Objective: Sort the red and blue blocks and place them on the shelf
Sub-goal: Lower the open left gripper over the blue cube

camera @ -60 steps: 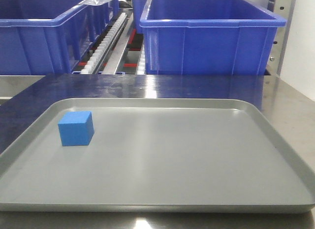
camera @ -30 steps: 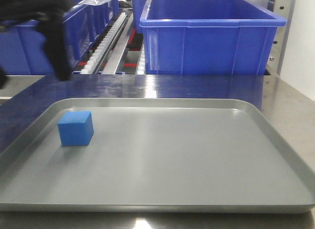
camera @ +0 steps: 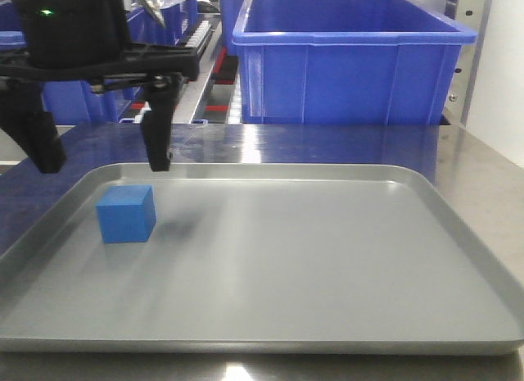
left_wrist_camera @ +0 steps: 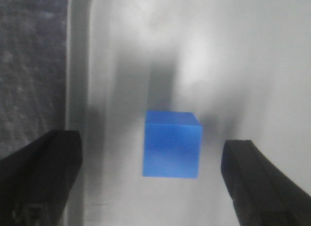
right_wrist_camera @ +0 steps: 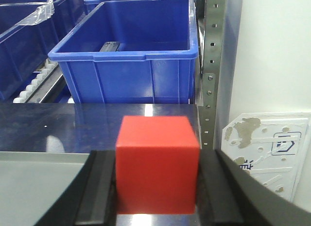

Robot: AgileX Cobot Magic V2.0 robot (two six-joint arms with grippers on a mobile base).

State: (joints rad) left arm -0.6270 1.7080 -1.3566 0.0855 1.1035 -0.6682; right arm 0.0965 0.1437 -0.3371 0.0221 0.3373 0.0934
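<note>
The left pincer (camera: 105,165) is hovering wide open over the matte blue cube (camera: 126,214), lining up a grasp; the right pincer (right_wrist_camera: 158,189) is clamping the matte red cube (right_wrist_camera: 158,160).

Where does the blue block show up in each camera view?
Front view: blue block at the left of the grey tray, below the left gripper.
Left wrist view: centre, between the open fingers.
Right wrist view: not in it; red block instead.
Shared landmark: the grey tray, in all three views.
</note>
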